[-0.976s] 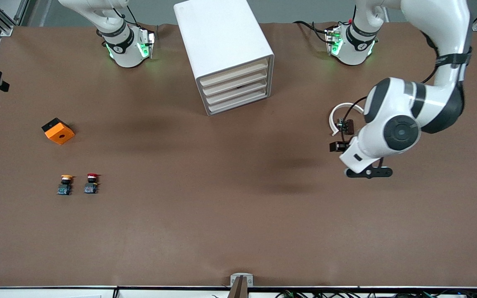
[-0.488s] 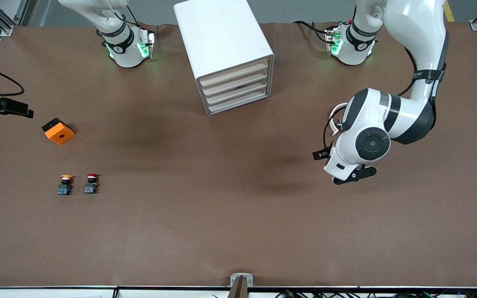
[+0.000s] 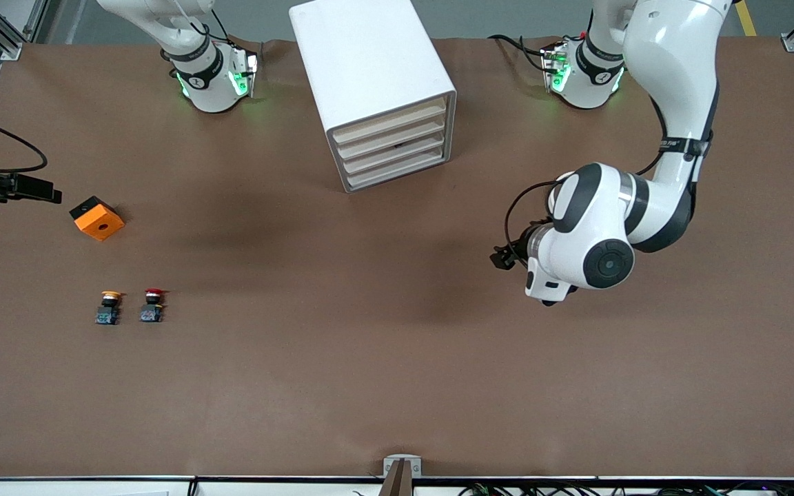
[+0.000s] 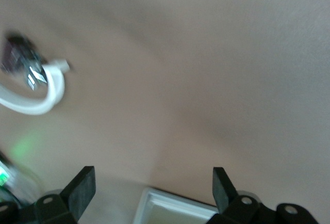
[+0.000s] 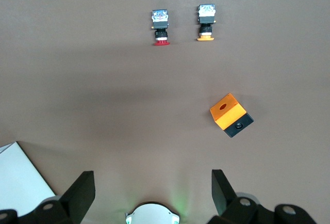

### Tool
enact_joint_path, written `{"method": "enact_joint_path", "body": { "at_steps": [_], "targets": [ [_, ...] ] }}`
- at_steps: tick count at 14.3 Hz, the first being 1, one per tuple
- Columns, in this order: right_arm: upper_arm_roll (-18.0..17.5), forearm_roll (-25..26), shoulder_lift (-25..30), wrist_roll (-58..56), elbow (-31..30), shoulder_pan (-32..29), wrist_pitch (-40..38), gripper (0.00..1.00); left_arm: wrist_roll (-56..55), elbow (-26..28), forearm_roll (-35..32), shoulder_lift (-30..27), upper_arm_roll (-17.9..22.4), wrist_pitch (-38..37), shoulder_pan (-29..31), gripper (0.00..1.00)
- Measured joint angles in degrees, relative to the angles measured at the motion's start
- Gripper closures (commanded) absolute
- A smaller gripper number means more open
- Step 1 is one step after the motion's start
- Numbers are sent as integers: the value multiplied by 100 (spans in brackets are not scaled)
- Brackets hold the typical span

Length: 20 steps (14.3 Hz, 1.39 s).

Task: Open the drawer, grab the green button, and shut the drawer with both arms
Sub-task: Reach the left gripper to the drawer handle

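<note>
Nothing lies between the wide-spread fingers [image 4: 82, 188] of the left gripper [image 4: 153, 188], which is up over bare table [image 3: 397, 344] toward the left arm's end. The right gripper [image 5: 153, 190] is likewise wide and empty over the table's right-arm end, with the orange box [image 5: 230, 114] nearest its fingers, then the yellow-capped button [image 5: 206, 28] and red-capped button [image 5: 161, 27]. All four drawers [image 3: 392, 143] of the white cabinet [image 3: 369, 76] sit shut; the green button is not visible.

My arms [image 3: 673, 76] are glossy white plastic shells with matt black joint rings, and my fingers [image 4: 81, 188] look like dull black plastic. The tabletop [image 3: 369, 344] under me is a matt brown sheet, smooth with faint ripples. The cabinet [image 3: 362, 62] is smooth white plastic with a soft sheen, its drawer fronts [image 3: 391, 143] a flatter cream, and the orange box [image 3: 97, 219] is matt plastic.
</note>
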State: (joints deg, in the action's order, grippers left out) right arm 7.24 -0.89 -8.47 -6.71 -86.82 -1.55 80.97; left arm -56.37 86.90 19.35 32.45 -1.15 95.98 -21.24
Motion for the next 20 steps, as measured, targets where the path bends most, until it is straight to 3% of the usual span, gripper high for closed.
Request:
{"method": "enact_joint_path", "body": {
  "at_steps": [10, 20],
  "targets": [
    [9, 5, -4, 0, 0, -50, -5, 0, -2985, -250, 1624, 857, -12, -465, 0, 0],
    [16, 14, -4, 2, 0, -59, -4, 0, -5263, -327, 2634, 1600, -177, -1301, 19, 0]
  ]
}}
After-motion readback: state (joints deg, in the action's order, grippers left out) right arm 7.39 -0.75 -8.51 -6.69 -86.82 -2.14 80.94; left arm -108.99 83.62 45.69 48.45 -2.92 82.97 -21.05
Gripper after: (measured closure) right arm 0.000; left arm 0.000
